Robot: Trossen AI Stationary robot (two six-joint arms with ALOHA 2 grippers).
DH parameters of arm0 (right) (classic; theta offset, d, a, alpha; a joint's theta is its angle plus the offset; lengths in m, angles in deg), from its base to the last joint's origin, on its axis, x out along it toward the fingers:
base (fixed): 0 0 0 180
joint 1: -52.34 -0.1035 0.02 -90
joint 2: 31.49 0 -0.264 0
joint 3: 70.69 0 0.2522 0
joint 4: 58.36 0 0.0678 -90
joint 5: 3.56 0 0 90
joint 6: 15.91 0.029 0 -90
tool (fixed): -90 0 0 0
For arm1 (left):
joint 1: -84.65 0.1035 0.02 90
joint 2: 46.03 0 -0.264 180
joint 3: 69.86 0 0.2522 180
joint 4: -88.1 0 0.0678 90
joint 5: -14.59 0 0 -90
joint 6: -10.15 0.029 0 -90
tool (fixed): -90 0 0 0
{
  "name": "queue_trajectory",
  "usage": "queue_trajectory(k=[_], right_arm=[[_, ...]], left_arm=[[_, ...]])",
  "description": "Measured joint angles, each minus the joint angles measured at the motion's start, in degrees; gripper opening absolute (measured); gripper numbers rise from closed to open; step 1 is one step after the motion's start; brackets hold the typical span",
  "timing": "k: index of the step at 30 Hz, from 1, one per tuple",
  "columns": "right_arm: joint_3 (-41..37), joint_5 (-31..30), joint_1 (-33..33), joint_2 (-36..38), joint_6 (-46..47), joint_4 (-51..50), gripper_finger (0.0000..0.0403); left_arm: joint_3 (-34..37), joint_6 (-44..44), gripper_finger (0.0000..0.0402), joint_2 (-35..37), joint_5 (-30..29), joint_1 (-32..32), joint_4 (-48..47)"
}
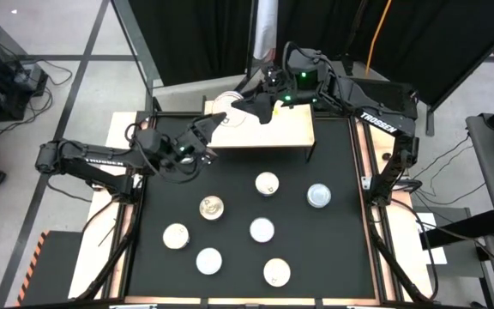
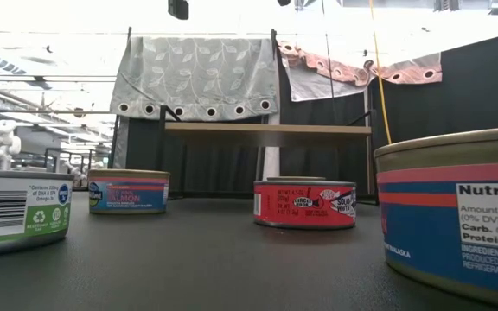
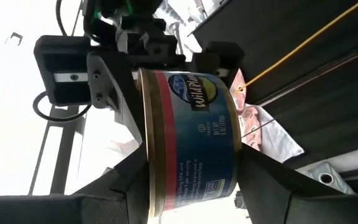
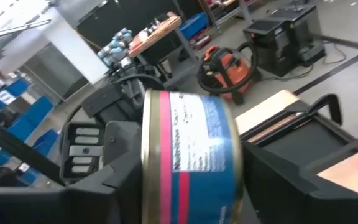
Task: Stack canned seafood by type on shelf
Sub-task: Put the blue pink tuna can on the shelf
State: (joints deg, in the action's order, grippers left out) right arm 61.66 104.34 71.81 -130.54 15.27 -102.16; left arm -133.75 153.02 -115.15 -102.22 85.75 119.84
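- Seven tins (image 1: 262,229) lie loose on the table's (image 1: 341,257) near half, lids up, apart from one another, waiting to be sorted.
- Beyond them, the shelf (image 1: 286,130) stands at the far edge's middle.
- Above the shelf's left end, both grippers meet on one blue-and-pink tin (image 3: 191,140), seemingly a handover.
- The left gripper (image 1: 213,124) brackets its flat faces; I cannot tell if it grips.
- The right gripper (image 1: 243,107) brackets it too; grip unclear.

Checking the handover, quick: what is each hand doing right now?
Left hand: closed on the flat round blue-and-pink-labelled tin.
Right hand: closed on the same tin.
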Motion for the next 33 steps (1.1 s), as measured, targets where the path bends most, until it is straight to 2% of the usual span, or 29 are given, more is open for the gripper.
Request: queue_trajectory(k=[7,12,18,22,27,33], right_arm=[[0.00,-0.05,0.40,0.02,0.31,0.69,0.0323],[0.00,0.13,2.47,0.67,-1.21,0.19,0.0357],[0.00,-1.11,5.68,2.48,-5.23,-0.53,0.0366],[0.00,-4.58,7.72,4.28,-11.30,-3.20,0.0366],[0.00,-12.01,9.04,8.59,-20.16,-8.99,0.0366],[0.09,-13.55,3.69,13.28,-24.34,-22.42,0.0354]], left_arm=[[0.00,0.00,0.0195,0.01,1.34,-0.09,-0.04],[0.02,-2.77,0.0195,0.01,0.90,-0.03,-0.51],[0.02,-8.34,0.0195,0.08,0.97,-0.17,-2.20],[0.02,-13.94,0.0195,0.11,-0.15,-0.14,-3.55],[0.02,-25.84,0.0195,0.14,-3.86,-0.15,-4.84],[0.02,-37.26,0.0195,0.14,-5.86,0.11,-9.20]])
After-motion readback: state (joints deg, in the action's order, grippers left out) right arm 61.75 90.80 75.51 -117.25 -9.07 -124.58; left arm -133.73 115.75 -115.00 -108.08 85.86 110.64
